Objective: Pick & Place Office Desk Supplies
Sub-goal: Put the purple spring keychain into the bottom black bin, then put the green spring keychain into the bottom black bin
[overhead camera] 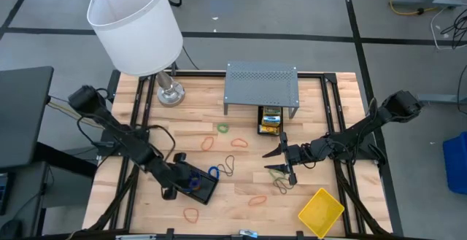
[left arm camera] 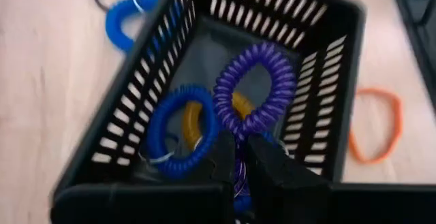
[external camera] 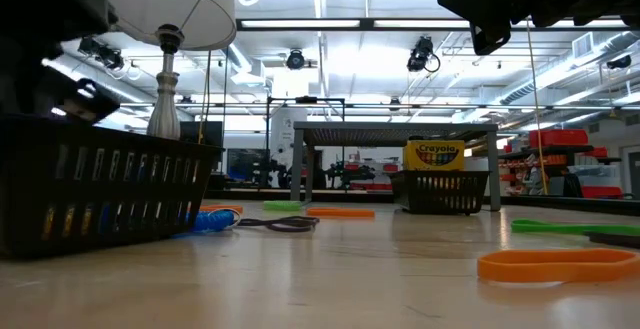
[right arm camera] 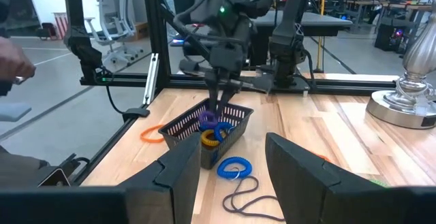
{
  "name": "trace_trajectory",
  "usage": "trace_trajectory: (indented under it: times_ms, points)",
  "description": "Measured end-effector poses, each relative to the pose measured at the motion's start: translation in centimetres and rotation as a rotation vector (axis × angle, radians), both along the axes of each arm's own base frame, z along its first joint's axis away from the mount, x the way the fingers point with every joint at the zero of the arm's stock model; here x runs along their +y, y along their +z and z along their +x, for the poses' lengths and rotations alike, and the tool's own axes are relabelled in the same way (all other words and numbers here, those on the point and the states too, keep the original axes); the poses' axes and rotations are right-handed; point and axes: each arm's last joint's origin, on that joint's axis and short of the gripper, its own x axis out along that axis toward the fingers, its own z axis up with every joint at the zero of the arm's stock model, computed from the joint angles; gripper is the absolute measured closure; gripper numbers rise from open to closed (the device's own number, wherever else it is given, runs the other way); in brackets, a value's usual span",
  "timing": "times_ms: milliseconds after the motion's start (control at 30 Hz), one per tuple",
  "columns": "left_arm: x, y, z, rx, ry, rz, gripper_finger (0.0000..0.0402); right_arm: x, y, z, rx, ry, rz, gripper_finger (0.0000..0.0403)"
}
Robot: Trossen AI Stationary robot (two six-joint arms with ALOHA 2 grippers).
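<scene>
A black mesh tray (left arm camera: 320,81) sits near the table's front left, also shown in the high view (overhead camera: 203,190). Inside it lie a blue coiled loop (left arm camera: 167,125), a yellow one (left arm camera: 192,118) and a purple one (left arm camera: 255,88). My left gripper (left arm camera: 240,142) reaches down into the tray and is shut on the purple loop. My right gripper (overhead camera: 277,161) hovers open at mid-table, right of the tray, holding nothing. Another blue coil (right arm camera: 234,167) lies on the wood just outside the tray. A crayon box (external camera: 433,155) stands in a second mesh tray under the shelf. My left gripper pinches the purple coiled loop by the stretch nearest the fingers (left arm camera: 238,132), between its two shut fingertips. The fingers slant down from above into the tray. The rest of the loop reaches out beyond the fingertips, over the yellow and blue loops.
A grey perforated shelf (overhead camera: 261,87) stands at the far middle, and a white-shaded lamp (overhead camera: 139,25) at the far left. A yellow tray (overhead camera: 321,211) lies at the front right. Orange loops (overhead camera: 257,200) (overhead camera: 208,143), green loops (overhead camera: 222,128) and a dark cord (overhead camera: 228,165) are scattered on the wood.
</scene>
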Motion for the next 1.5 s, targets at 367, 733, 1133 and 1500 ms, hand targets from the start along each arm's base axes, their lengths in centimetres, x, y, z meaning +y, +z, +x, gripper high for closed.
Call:
trace_trajectory:
  times_ms: [367,733,1133,1500]
  points:
    - [-0.1,0.1,0.0,0.0,-0.016,-0.018,0.0237,0.0,0.0,0.0,0.0,0.0,0.001,0.0231]
    - [-0.3,0.2,0.1,0.005,-0.04,-0.048,0.0109,0.0,0.0,0.0,0.0,0.0,0.003,0.0231]
    - [2.0,4.6,4.1,-0.468,-0.029,-0.071,0.0118,0.0,0.0,0.0,0.0,0.0,-0.001,0.0231]
    - [10.8,3.7,7.5,-0.459,0.151,0.117,0.0118,0.0,0.0,0.0,-0.004,0.002,-0.021,0.0231]
